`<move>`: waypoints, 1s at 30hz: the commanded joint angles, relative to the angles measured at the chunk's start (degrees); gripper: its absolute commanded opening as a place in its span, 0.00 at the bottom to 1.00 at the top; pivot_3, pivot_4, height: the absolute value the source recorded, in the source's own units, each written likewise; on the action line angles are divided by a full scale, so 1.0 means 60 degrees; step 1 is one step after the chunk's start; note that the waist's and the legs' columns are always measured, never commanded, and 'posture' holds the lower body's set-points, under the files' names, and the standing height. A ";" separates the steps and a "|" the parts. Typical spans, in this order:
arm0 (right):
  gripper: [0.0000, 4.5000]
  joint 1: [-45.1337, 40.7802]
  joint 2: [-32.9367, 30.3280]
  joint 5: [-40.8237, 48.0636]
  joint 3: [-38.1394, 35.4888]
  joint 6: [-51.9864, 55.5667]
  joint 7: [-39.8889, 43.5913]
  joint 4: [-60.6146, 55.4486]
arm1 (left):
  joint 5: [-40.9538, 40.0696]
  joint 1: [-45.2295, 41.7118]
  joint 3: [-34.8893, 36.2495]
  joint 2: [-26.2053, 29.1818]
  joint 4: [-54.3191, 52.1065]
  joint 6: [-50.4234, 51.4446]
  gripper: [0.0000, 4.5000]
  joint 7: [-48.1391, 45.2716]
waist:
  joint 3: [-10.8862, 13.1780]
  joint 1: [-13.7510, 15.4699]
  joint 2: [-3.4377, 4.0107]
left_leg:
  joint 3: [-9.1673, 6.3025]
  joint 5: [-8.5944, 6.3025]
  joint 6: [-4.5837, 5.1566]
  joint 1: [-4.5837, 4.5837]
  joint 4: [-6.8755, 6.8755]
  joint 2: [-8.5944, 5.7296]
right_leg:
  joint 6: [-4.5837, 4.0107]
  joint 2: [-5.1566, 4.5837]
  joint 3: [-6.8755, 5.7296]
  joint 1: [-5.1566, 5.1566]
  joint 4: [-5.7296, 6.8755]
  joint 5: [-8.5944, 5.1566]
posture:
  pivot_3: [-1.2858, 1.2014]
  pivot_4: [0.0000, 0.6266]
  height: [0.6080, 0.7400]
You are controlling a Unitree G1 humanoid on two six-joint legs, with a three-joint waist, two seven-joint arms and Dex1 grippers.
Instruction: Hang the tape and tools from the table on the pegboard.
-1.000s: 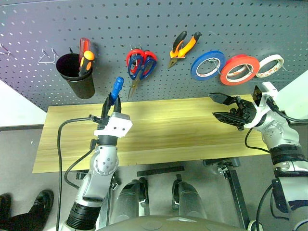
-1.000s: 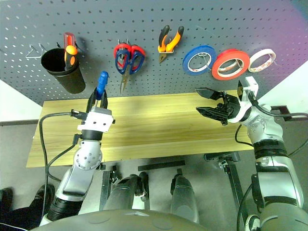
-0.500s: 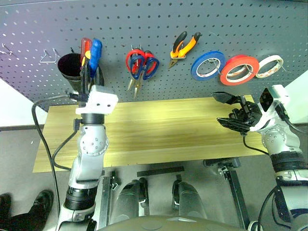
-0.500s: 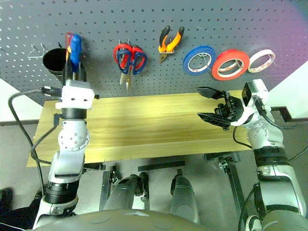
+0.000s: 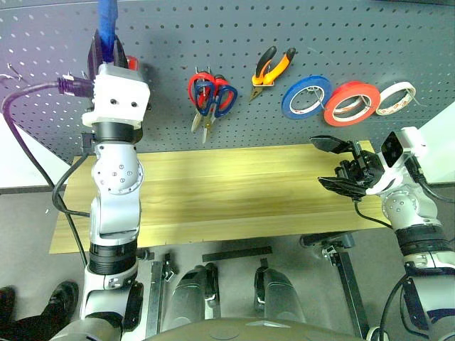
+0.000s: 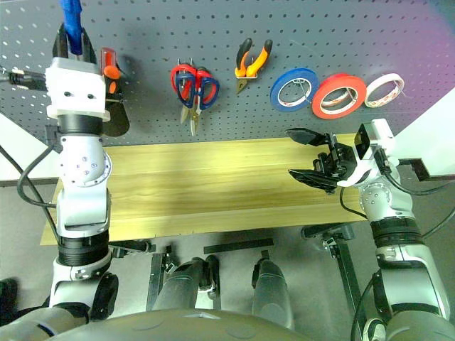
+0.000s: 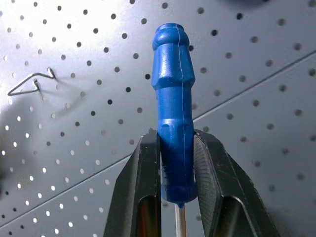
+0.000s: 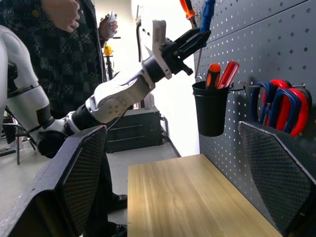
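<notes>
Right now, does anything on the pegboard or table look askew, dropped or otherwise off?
Nothing stands out. Scissors, pliers and tape rolls hang on the pegboard. The left gripper is shut on the blue screwdriver, held high by the cup.

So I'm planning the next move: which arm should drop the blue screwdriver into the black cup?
Left. Its tool is shut on the blue screwdriver, raised above the black cup. The right tool is open, far across the table.
</notes>
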 commanded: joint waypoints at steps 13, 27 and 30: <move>1.00 -0.0237 -0.0235 0.0058 -0.0239 0.0254 0.0059 -0.0110 | -0.2073 -0.0121 0.0927 0.0615 0.2229 -0.2470 0.13 -0.0241 | -0.0001 0.0002 0.0000 | 0.0001 0.0002 0.0002 0.0000 0.0004 -0.0002 | 0.0000 -0.0002 -0.0001 0.0002 0.0000 0.0001 | 0.45 0.32 1.00; 1.00 -0.0358 -0.0272 -0.0043 -0.0307 0.0484 0.0059 0.0011 | -0.2594 0.0368 0.1145 0.0465 0.2818 -0.3050 0.87 0.0143 | -0.0003 -0.0007 -0.0001 | 0.0001 0.0001 0.0002 0.0000 0.0006 -0.0001 | 0.0000 -0.0004 -0.0001 0.0002 0.0002 0.0001 | 0.45 0.31 1.00; 1.00 -0.0347 -0.0292 -0.0047 -0.0299 0.0526 0.0059 0.0001 | -0.2718 0.0302 0.1177 0.0434 0.2628 -0.2933 0.99 0.0106 | -0.0004 0.0013 0.0000 | 0.0001 0.0001 0.0002 0.0000 0.0009 -0.0002 | 0.0000 -0.0005 -0.0001 0.0003 0.0003 0.0002 | 0.45 0.32 1.00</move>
